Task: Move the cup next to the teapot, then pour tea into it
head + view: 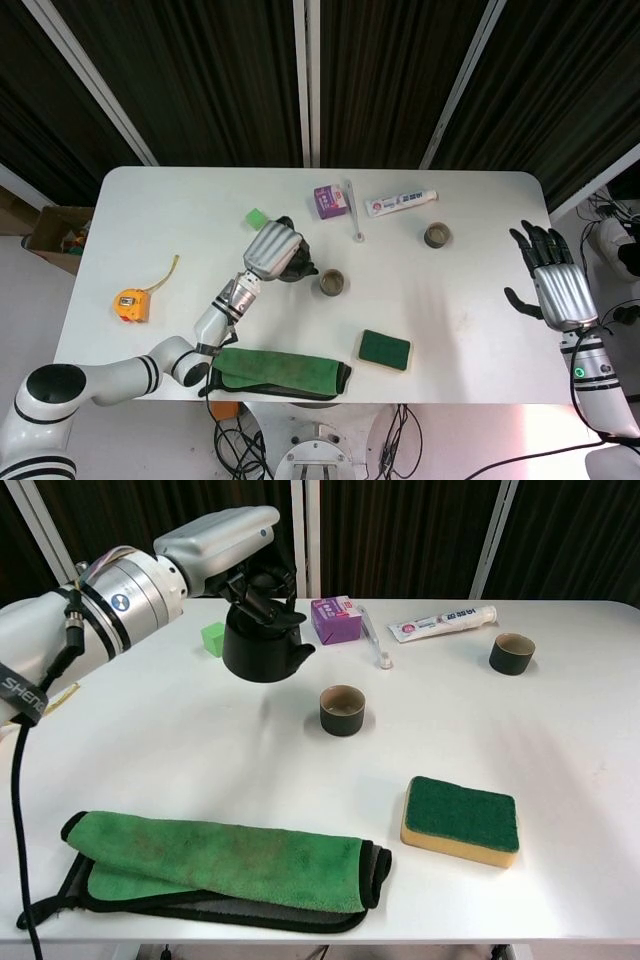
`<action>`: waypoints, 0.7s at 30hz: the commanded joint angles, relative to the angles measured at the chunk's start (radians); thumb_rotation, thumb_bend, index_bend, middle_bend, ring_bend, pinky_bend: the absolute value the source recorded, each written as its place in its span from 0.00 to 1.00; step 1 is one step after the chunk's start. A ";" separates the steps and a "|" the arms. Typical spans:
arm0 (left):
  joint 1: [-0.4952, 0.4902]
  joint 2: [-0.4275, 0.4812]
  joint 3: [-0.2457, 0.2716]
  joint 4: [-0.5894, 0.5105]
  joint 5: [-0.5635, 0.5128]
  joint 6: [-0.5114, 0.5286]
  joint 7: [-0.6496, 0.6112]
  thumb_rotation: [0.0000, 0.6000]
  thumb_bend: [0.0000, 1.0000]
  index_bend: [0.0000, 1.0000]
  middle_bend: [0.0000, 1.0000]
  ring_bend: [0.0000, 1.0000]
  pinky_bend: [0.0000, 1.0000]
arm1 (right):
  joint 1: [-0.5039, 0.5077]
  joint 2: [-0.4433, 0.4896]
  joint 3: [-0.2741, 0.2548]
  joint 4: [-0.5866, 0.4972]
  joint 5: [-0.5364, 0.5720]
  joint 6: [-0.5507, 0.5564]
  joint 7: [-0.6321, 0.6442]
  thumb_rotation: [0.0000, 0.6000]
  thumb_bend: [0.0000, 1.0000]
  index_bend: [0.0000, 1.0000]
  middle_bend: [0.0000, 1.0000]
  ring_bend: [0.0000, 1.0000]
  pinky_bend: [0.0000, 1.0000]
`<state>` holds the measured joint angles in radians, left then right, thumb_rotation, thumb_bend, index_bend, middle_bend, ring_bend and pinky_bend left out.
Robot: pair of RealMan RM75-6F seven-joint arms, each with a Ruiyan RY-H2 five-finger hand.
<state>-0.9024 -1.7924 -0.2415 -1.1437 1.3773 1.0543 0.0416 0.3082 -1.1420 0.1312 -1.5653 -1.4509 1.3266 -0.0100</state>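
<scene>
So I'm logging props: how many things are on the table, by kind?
Cups: 2
Teapot: 1
Sponge: 1
Cloth: 1
Toothpaste: 1
Toothbrush: 1
Purple box: 1
Green block: 1
Tape measure: 1
Total: 10

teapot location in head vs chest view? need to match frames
Head view: teapot left of centre, under the left hand, spout toward the near cup.
Chest view: teapot upper left of centre, gripped from above by the left hand.
Shared landmark: the purple box, just beyond the teapot toward the table's far edge.
</scene>
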 commanded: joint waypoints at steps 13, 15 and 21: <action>-0.039 -0.069 -0.002 0.077 0.013 -0.009 0.007 0.99 0.27 1.00 1.00 0.98 0.42 | -0.010 0.007 -0.001 0.011 0.006 0.004 0.019 1.00 0.25 0.00 0.00 0.00 0.00; -0.043 -0.078 -0.001 0.091 0.016 -0.009 0.010 1.00 0.27 1.00 1.00 0.98 0.42 | -0.009 0.005 0.000 0.014 0.007 0.002 0.023 1.00 0.25 0.00 0.00 0.00 0.00; -0.055 -0.102 0.003 0.132 0.021 -0.016 0.008 1.00 0.28 1.00 1.00 0.98 0.42 | -0.009 0.004 0.001 0.021 0.007 0.000 0.028 1.00 0.25 0.00 0.00 0.00 0.00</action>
<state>-0.9554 -1.8915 -0.2388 -1.0143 1.3975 1.0394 0.0510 0.2995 -1.1381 0.1318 -1.5443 -1.4443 1.3271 0.0177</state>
